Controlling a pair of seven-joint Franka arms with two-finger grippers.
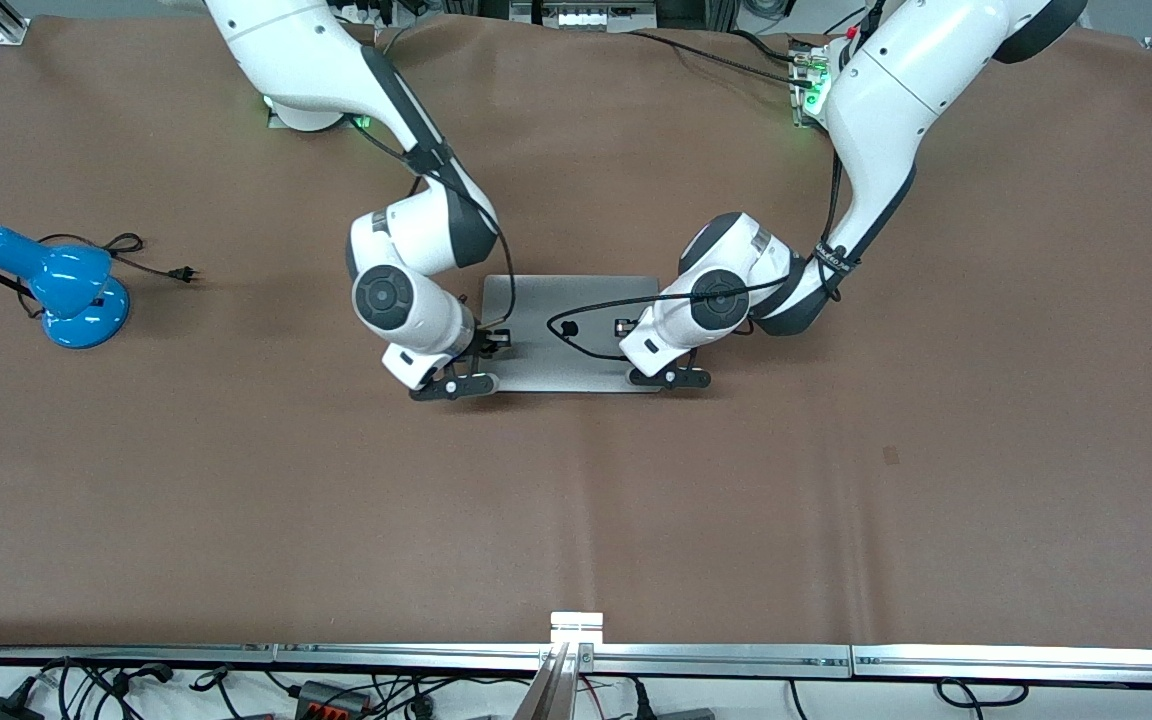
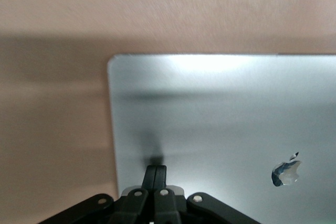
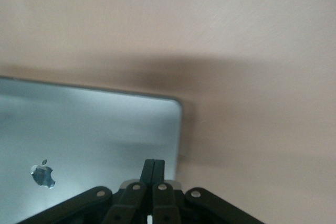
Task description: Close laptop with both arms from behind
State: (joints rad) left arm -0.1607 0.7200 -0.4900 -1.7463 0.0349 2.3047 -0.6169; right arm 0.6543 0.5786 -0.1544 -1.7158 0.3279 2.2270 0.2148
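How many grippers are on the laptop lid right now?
1. The left gripper presses shut on the laptop lid toward the left arm's end; the right gripper, also shut, hovers over it toward the right arm's end.

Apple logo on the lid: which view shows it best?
The left wrist view: the apple logo sits large and unobstructed on the laptop lid. The right wrist view shows it smaller, near the frame edge. In the front view a cable loops around it.

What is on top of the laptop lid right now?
The shut left pincer rests on the laptop lid, the shut right one hangs over it; a black cable drapes across. Keyboard is covered.
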